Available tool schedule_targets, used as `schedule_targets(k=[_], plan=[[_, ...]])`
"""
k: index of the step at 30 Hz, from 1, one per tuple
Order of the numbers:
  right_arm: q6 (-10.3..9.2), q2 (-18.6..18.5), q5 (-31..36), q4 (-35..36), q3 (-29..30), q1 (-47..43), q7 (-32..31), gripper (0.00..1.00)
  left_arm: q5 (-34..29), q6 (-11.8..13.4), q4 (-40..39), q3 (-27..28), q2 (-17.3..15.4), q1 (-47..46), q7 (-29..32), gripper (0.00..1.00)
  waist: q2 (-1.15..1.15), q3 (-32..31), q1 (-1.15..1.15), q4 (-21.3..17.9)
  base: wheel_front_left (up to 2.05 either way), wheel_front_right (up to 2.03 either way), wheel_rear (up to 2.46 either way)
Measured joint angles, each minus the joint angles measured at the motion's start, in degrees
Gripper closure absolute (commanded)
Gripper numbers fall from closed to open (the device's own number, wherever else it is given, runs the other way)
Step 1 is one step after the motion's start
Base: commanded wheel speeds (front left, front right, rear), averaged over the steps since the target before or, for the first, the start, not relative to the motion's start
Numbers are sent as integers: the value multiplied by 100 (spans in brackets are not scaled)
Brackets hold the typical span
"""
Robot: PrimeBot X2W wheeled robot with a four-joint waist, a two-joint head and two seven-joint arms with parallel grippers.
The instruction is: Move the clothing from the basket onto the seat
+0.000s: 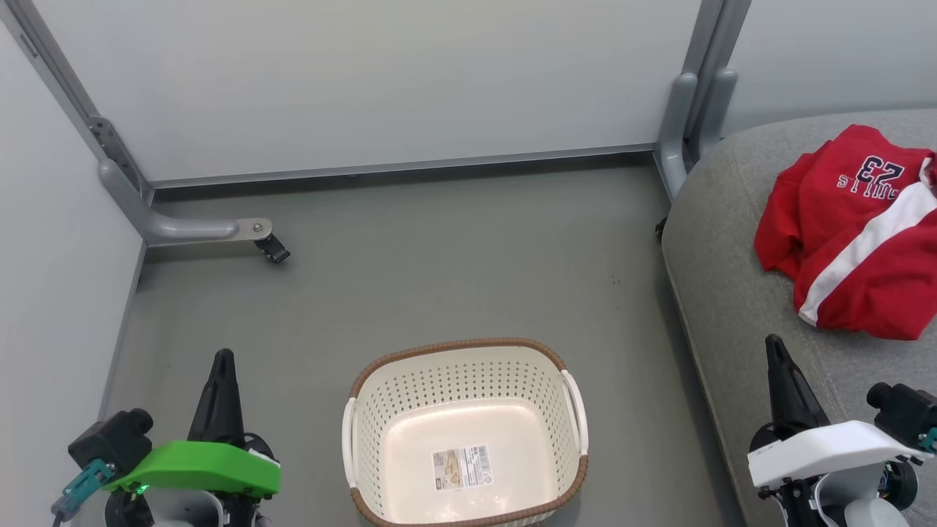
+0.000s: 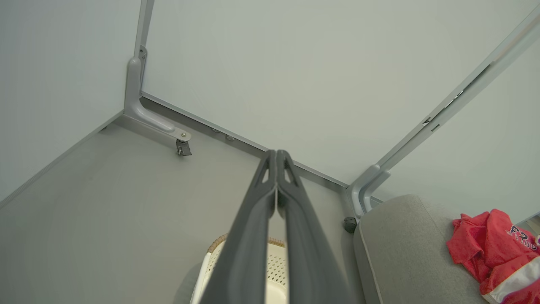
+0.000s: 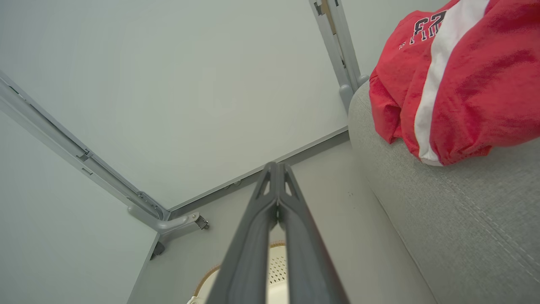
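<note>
– Starting nearest: where do the two tools sit?
– The left tool (image 1: 222, 362) is at the lower left of the head view, its two dark fingers (image 2: 257, 219) pressed together with nothing between them. The right tool (image 1: 777, 350) is at the lower right, clenched the same way and holding nothing, seen against the front part of the seat (image 1: 725, 293).
– And between them?
– The basket (image 1: 381, 417) stands upright on the grey floor (image 1: 439, 249), its bare inside bottom showing a paper label (image 1: 460, 468).
– Where is the clothing?
– The clothing (image 1: 856, 241) lies bunched on the seat, right of the basket and well apart from it, a white stripe across the red and the navy "23" upside down in the head view.
– Farther back?
– A small black caster (image 1: 272, 250) on a grey bracket (image 1: 190, 228) at the left, then pale wall panels (image 1: 381, 80)
</note>
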State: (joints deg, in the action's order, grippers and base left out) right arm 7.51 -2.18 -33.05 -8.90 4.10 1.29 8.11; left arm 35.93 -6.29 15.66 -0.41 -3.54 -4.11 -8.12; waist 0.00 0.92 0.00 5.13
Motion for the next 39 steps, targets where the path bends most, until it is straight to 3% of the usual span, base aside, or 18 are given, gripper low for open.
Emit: schedule_targets(k=[39], plan=[[-1,-21,-2941,-258,116,234,-727,100,2804,-53,-73,346,36,-52,720,100,0,-30,0,-200,0,0,0]])
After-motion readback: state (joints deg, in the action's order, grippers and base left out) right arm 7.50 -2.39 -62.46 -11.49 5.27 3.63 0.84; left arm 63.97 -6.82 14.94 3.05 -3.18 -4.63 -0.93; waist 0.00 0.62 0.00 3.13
